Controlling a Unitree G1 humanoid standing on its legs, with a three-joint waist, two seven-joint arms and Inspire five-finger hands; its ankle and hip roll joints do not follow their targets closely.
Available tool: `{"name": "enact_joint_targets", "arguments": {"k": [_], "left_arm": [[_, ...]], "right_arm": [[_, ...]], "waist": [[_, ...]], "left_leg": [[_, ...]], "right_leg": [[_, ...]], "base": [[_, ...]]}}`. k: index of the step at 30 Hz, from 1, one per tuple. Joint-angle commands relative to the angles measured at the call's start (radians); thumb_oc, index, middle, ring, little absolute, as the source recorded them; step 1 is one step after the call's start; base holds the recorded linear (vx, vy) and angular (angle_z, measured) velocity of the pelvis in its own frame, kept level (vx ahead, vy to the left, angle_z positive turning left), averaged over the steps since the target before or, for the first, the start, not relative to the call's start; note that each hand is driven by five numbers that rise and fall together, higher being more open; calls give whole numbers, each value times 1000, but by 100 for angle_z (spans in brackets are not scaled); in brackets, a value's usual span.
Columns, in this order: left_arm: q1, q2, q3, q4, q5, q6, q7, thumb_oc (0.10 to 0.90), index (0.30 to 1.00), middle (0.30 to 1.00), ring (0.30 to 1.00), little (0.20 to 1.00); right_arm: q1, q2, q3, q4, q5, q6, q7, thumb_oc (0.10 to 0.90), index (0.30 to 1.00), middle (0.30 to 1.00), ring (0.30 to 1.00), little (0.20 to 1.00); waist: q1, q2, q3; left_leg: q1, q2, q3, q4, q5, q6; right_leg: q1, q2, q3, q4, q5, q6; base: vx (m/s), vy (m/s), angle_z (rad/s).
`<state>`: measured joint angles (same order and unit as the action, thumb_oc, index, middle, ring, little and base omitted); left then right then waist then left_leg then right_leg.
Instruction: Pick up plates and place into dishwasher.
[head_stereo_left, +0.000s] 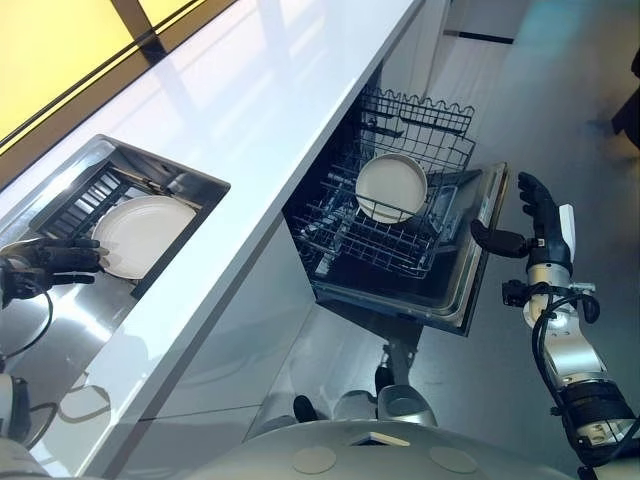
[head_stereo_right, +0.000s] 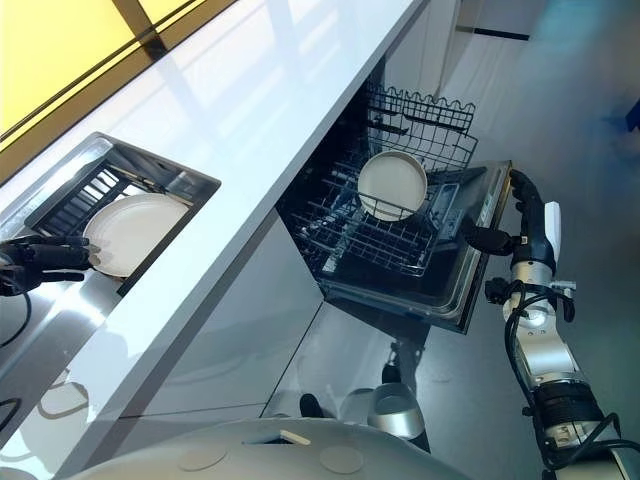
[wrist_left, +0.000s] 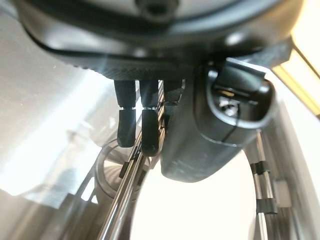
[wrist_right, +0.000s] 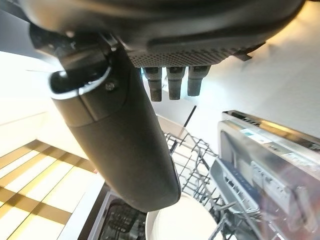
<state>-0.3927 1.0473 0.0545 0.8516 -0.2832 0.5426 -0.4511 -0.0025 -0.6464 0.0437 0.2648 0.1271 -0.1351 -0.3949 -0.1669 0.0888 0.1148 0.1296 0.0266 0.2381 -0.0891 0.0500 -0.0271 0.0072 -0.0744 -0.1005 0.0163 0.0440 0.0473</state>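
Left eye view, sink (head_stereo_left: 160, 165): a plate (head_stereo_left: 140, 235) is lying inside.
Left hand (head_stereo_left: 50, 262): fingers are stretching out nearly straight, tips at that plate's rim, gripping nothing.
Right hand (head_stereo_left: 540, 225): is hovering open and empty beside the dishwasher door (head_stereo_left: 485, 245).
Rack (head_stereo_left: 345, 235): a second plate (head_stereo_left: 390, 187) is standing upright.

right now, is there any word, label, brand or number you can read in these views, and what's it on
No text can be read in any view.
dishwasher door: its panel carries small marks, too blurred to read.
plate in the rack: plain white, no print.
plate in the sink: plain white, no print.
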Motion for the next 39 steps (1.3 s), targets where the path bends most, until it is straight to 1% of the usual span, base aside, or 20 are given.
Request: {"name": "enact_joint_targets", "arguments": {"k": [1, 7, 10, 11, 12, 13, 15, 18, 19, 20, 26, 33, 39], "left_arm": [[-45, 8, -2, -18, -75, -38, -30, 100, 300, 300, 300, 200], [-55, 12, -3, -27, -81, -54, -15, 100, 300, 300, 300, 200], [-62, 17, -2, -24, -90, -79, 18, 100, 300, 300, 300, 200], [-65, 18, 0, -25, -95, -93, 47, 100, 300, 300, 300, 200], [-74, 27, 6, -25, -118, -126, 116, 100, 300, 300, 300, 200], [-76, 28, 6, -25, -120, -128, 121, 100, 300, 300, 300, 200], [-100, 40, 11, -25, -156, -163, 203, 100, 300, 300, 300, 200], [-126, 52, 17, -22, -151, -175, 239, 100, 300, 300, 300, 200], [-149, 57, 12, -10, -140, -176, 237, 657, 778, 778, 778, 757], [-159, 56, 6, -8, -138, -170, 233, 800, 900, 900, 900, 900], [-165, 33, -19, -20, -136, -177, 230, 800, 900, 900, 900, 900], [-178, 16, -47, -32, -134, -170, 234, 800, 900, 900, 900, 900], [-196, 6, -67, -38, -168, -172, 245, 800, 900, 900, 900, 900]], "right_arm": [[-114, -66, -65, -126, -24, -90, -30, 800, 900, 900, 900, 900], [-118, -60, -63, -123, -22, -99, -31, 800, 900, 900, 900, 900], [-123, -62, -64, -117, -14, -105, -31, 800, 900, 900, 900, 900], [-123, -63, -65, -119, -11, -103, -29, 800, 900, 900, 900, 900], [-124, -64, -64, -116, -6, -106, -28, 800, 900, 900, 900, 900], [-124, -64, -64, -115, -5, -106, -28, 800, 900, 900, 900, 900], [-129, -65, -62, -111, 2, -108, -26, 800, 900, 900, 900, 900], [-132, -67, -60, -104, 10, -114, -23, 800, 900, 900, 900, 900], [-134, -69, -57, -98, 17, -122, -23, 800, 900, 900, 900, 900], [-137, -71, -57, -98, 20, -121, -19, 800, 900, 900, 900, 900], [-144, -72, -57, -95, 31, -112, -14, 800, 900, 900, 900, 900], [-148, -66, -54, -91, 30, -104, -19, 800, 900, 900, 900, 900], [-156, -58, -45, -87, 23, -98, -27, 800, 900, 900, 900, 900]], "waist": [[-18, 8, -45], [-15, 7, -48], [-14, 7, -49], [-14, 6, -50], [-14, 5, -52], [-14, 5, -52], [-15, 3, -56], [-15, 1, -59], [-17, -1, -63], [-18, -2, -64], [-19, -5, -70], [-24, -6, -68], [-26, -5, -66]], "left_leg": [[-61, -66, -61, 32, -60, 15], [-61, -64, -65, 32, -58, 13], [-60, -64, -70, 31, -57, 12], [-60, -64, -71, 31, -57, 12], [-59, -63, -72, 31, -57, 11], [-59, -63, -72, 31, -57, 11], [-59, -63, -73, 31, -57, 9], [-59, -62, -75, 31, -57, 7], [-59, -62, -75, 32, -58, 7], [-59, -61, -75, 32, -58, 6], [-58, -61, -78, 31, -58, 6], [-56, -60, -79, 32, -61, 7], [-55, -59, -79, 24, -54, 6]], "right_leg": [[-15, 36, -62, 67, -86, 102], [-11, 40, -65, 62, -88, 98], [-7, 43, -65, 59, -88, 96], [-6, 44, -65, 58, -88, 94], [-4, 45, -65, 58, -90, 93], [-4, 45, -65, 58, -90, 93], [-3, 46, -63, 56, -91, 92], [-2, 48, -64, 56, -92, 89], [-1, 50, -63, 56, -93, 88], [-1, 51, -63, 56, -94, 87], [1, 54, -59, 53, -94, 86], [1, 52, -61, 59, -98, 85], [0, 52, -66, 59, -96, 85]], "base": [[-18, -31, -1], [-2, -6, 0], [-10, -32, 0], [-17, -40, 2], [-12, -30, 2], [0, 0, 0], [-6, -16, 1], [-7, -21, 2], [-6, -39, 3], [-5, -43, 3], [0, -5, 0], [0, 0, 0], [0, 0, 0]]}}
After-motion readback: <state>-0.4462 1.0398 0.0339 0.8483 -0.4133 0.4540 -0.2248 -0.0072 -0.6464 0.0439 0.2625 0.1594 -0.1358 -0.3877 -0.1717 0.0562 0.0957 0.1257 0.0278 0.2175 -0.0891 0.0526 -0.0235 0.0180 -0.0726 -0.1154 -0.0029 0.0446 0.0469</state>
